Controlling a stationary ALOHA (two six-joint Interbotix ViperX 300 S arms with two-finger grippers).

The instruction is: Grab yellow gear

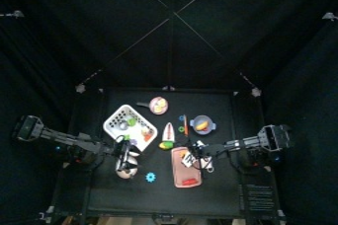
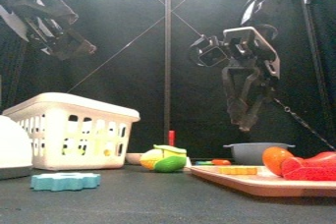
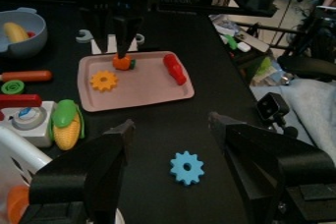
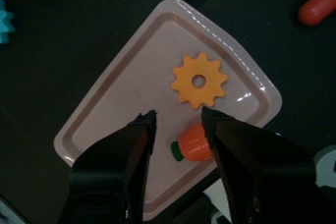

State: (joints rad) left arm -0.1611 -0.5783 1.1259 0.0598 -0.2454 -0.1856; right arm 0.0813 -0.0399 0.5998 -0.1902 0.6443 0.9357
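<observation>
You see the yellow gear lying flat on the pink tray, toward one end of it and free on all sides. Nothing touches it. In the left wrist view the same gear sits on the tray toward one end, while a small orange fruit with a green stalk and a red pepper lie further along.

Your right gripper hangs above the tray with its jaws spread apart and with nothing between them. In its own wrist view the orange fruit is in the gap between the two jaws, lower down, and the gear is just beyond the tips. From the front you see this gripper pointing down, well above the tray, not touching anything.

Your left gripper waits apart on the left side, raised over the table. Its jaws also stand wide and hold nothing. A blue gear lies on the table below it, between the two jaws in the wrist view.

In the front view, a white basket stands at the left, and the blue gear lies before it.
</observation>
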